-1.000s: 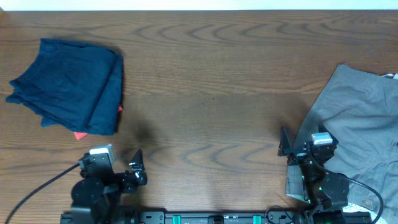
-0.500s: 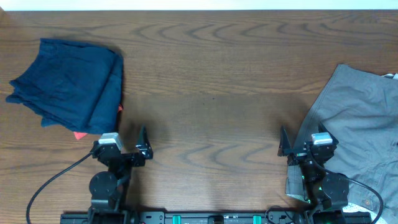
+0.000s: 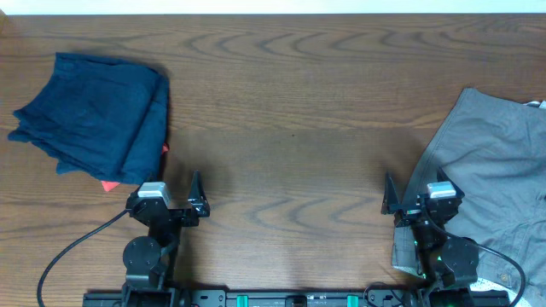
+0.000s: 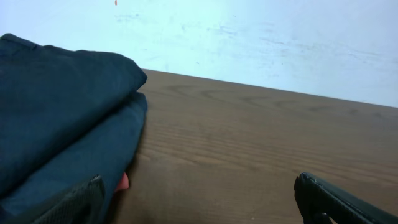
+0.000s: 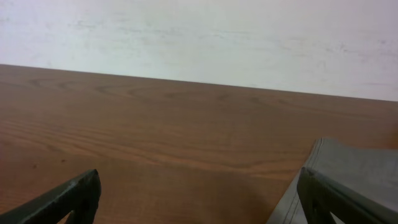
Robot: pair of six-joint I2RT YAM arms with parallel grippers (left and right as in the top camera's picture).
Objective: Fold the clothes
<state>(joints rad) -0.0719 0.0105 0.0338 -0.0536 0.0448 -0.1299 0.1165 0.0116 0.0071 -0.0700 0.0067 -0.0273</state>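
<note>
From my overhead view, the navy shorts point(image 3: 94, 119) lie folded into a compact bundle at the far left of the wooden table point(image 3: 290, 119), with a bit of red showing under the near right corner. The grey garment point(image 3: 495, 179) is spread loosely along the right edge, running off the frame, unfolded.

My left gripper point(image 3: 169, 189) sits at the near left, just near of the navy bundle's right corner and not touching it; its jaws stand wide apart with nothing between them. In the left wrist view both fingertips show at the bottom corners, the navy shorts point(image 4: 62, 118) filling the left side and bare wood between the tips.

My right gripper point(image 3: 411, 194) is at the near right, right at the left edge of the grey garment. Its jaws are also spread wide and empty. In the right wrist view the grey cloth point(image 5: 354, 168) lies just beyond the right finger point(image 5: 336, 199); I cannot tell whether that finger touches it
</note>
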